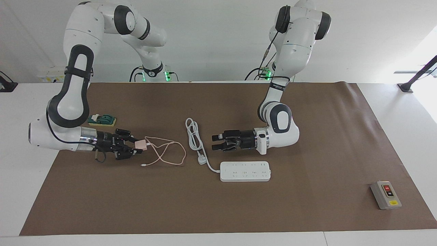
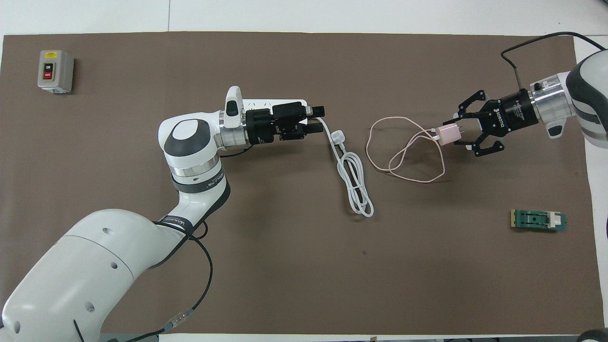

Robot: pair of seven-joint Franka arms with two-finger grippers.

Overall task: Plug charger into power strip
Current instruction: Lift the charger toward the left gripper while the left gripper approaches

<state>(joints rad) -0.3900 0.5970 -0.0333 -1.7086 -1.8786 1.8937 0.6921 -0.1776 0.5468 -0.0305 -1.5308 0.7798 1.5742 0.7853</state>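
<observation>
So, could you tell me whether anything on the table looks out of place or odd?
Nothing stands out. The right gripper holds the charger raised, cable trailing on the mat; the power strip lies flat, undamaged, with the open left gripper beside it.

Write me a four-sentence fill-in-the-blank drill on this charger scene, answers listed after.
1. The right claw is shut on the pale-pink ____.
2. The left claw, fingers open, hangs over the mat beside the white power ____.
3. The grey switch box lies toward the ____ arm's end of the table.
4. The power strip lies ____ from the robots than the coiled white cord.

Missing words: charger; strip; left; farther
</observation>
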